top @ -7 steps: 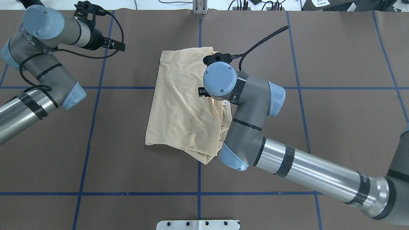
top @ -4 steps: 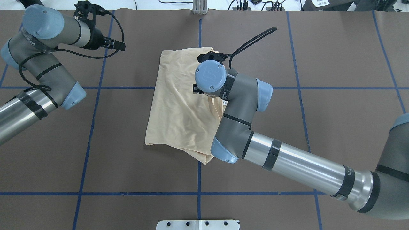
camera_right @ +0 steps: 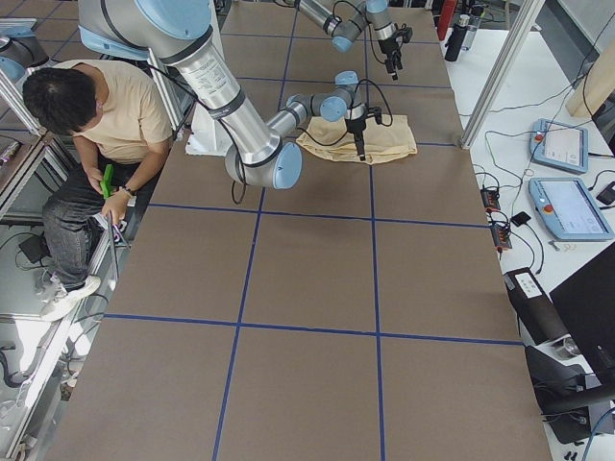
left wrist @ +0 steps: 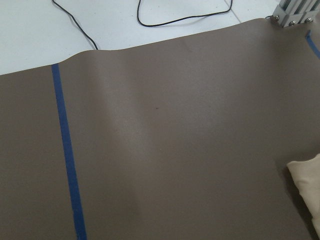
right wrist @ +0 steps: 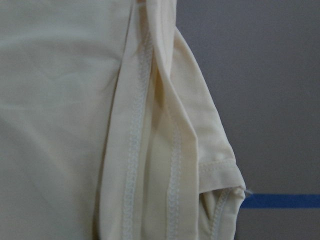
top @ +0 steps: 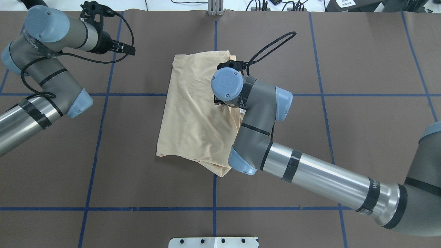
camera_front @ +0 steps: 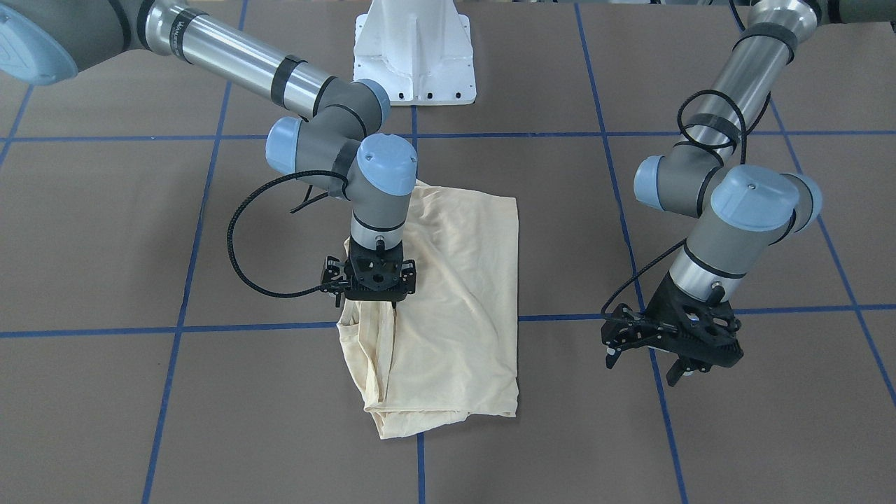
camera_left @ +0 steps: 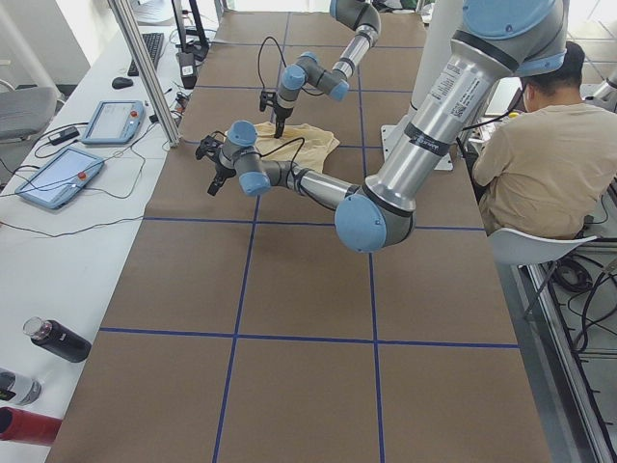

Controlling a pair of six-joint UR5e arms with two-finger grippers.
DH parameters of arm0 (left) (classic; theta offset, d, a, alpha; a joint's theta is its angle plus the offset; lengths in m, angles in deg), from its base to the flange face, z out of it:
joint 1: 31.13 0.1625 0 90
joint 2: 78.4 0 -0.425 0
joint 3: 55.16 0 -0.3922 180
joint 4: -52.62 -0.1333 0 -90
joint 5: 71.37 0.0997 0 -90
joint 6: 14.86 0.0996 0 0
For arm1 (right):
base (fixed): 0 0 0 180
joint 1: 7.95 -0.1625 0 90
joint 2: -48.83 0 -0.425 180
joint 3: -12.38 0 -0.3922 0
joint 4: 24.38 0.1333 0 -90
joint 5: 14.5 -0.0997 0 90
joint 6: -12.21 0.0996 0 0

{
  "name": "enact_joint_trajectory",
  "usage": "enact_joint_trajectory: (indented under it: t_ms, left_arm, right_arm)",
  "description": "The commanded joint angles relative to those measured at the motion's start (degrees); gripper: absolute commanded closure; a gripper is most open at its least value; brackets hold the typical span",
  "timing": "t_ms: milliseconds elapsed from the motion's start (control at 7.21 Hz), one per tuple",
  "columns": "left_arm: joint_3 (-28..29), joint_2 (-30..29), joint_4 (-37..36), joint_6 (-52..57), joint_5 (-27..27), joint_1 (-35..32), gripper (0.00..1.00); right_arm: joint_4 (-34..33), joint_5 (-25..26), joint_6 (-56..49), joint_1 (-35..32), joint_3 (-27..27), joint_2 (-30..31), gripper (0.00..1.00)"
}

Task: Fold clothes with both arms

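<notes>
The pale cream T-shirt (camera_front: 455, 294) lies folded in a rough rectangle at the table's centre (top: 193, 113); its print is hidden. A small white label (top: 242, 111) shows by its right edge. My right gripper (camera_front: 371, 299) points straight down onto the shirt's bunched edge, where folds gather under it. Its fingers are open, so it does not grip. The right wrist view shows stitched hems (right wrist: 135, 150) very close. My left gripper (camera_front: 644, 367) hangs open and empty above bare table, far to the left of the shirt (top: 129, 50).
Blue tape lines cross the brown table cover (top: 103, 155). The white pedestal (camera_front: 414, 49) stands at the robot's side. A metal post (top: 215, 7) is at the far edge. A seated person (camera_left: 525, 154) and tablets (camera_left: 58, 174) are beside the table.
My right arm came down over the shirt, with only a slight shift across it. The shirt has barely shifted. The left arm has not moved.
</notes>
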Motion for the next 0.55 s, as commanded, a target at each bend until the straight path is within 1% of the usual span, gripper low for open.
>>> enact_joint_trajectory:
  t_ms: [0,139,277,416]
  left_arm:
    - [0.1,0.0,0.0,0.0,0.0,0.1,0.0]
    - [0.1,0.0,0.0,0.0,0.0,0.1,0.0]
    - [0.1,0.0,-0.1,0.0,0.0,0.1,0.0]
    - [0.1,0.0,-0.1,0.0,0.0,0.1,0.0]
  right_arm:
    - [-2.6,-2.4,-6.1,-3.0,2.8,3.5,0.0]
    - [-2.7,-3.1,-9.9,-5.0,7.0,7.4,0.0]
    - [-2.6,-4.9,-11.2,-6.6,9.4,9.6,0.0]
    - [-2.6,-5.1,-11.2,-7.0,9.7,9.7,0.0]
